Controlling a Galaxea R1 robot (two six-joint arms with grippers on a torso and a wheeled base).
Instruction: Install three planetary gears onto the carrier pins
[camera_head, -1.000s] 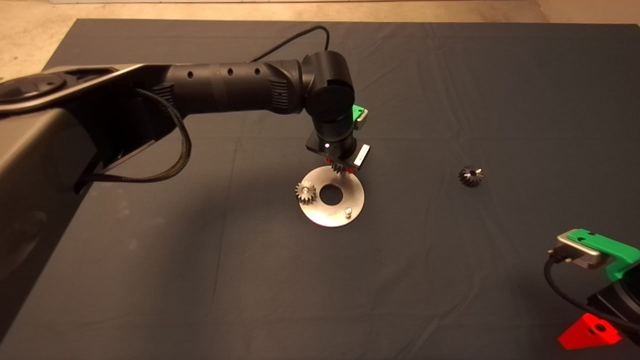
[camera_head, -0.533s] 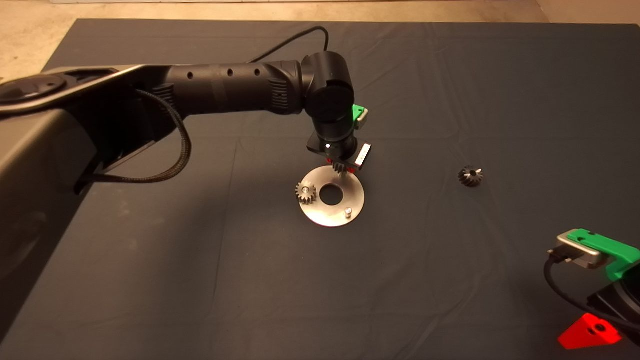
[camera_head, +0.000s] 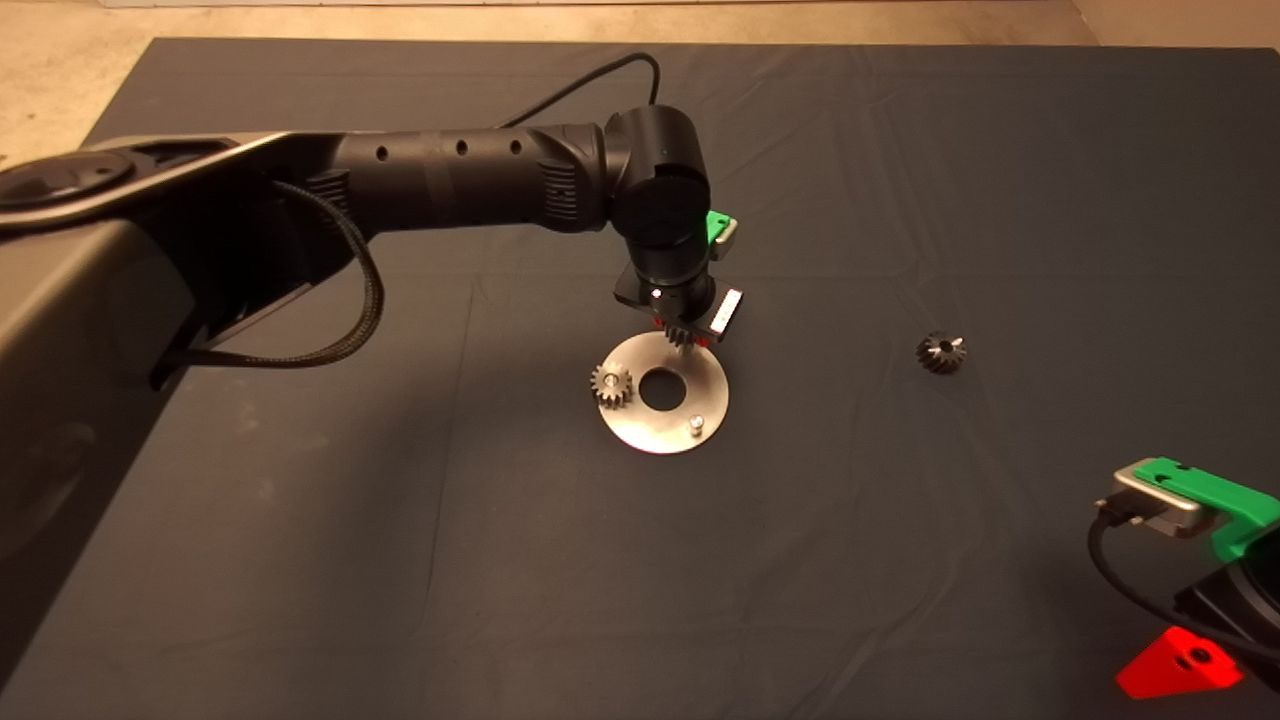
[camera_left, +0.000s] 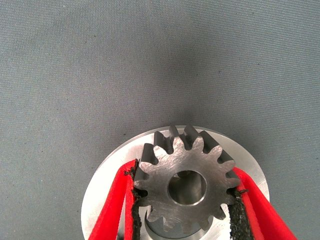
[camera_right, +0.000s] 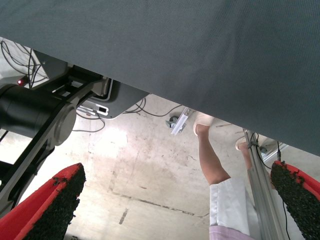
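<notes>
Mat (camera_head: 900, 180): dark woven cloth, matt, lightly creased. Disc (camera_head: 712, 395): flat metal, smooth, shiny. Gear (camera_left: 186, 186) in the left gripper (camera_left: 185, 210): grey metal, face dull with fine machining marks. Fingers (camera_left: 116, 200): matt red plastic; pads (camera_left: 234, 210) black, rough, frayed at the edges. Right gripper (camera_right: 175, 205) pads equally coarse. Floor (camera_right: 145, 165): pale, smooth, stained.
</notes>
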